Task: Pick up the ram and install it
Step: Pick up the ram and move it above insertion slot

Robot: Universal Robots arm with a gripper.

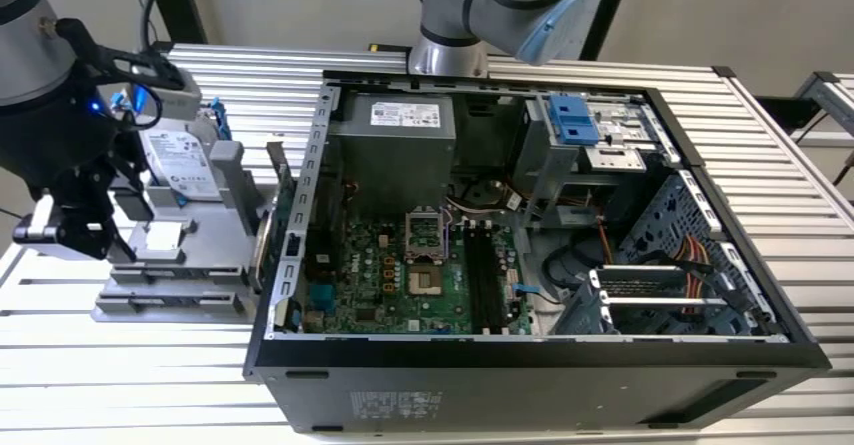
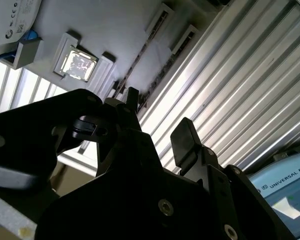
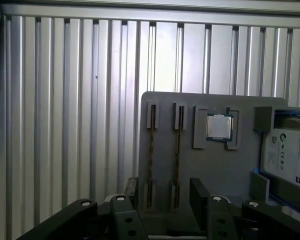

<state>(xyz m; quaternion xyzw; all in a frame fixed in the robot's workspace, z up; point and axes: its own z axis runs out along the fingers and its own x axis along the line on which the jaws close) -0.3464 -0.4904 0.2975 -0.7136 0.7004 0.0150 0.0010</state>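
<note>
The gripper (image 3: 165,192) was spread wide and held nothing. Its two black fingers (image 3: 131,187) stood well apart with bare air between them. In both wrist views it (image 2: 158,115) hung over the near edge of a grey tray (image 3: 210,175).

The ram (image 3: 151,150) stood on edge in a narrow slot of that tray. A second ram (image 3: 178,150) stood in the slot just beside it, parallel to the first. In the first wrist view both sticks showed through the gap between the fingers, beyond the tips, and neither was touched.

Past the second stick a square chip (image 3: 219,126) sat in its own recess. Past the chip, a drive (image 3: 290,157) in a blue frame lay at the tray's far end.

In the exterior view the gripper (image 1: 87,230) was at nine o'clock of the frame, above the tray (image 1: 160,295). The tray lay on a ribbed table (image 1: 107,365). The open case (image 1: 534,365) filled the middle of that view, with the tray at its nine o'clock, just beside its wall. The long black slots (image 1: 487,280) on the board (image 1: 387,265) ran from twelve to six o'clock, well apart from the gripper.
</note>
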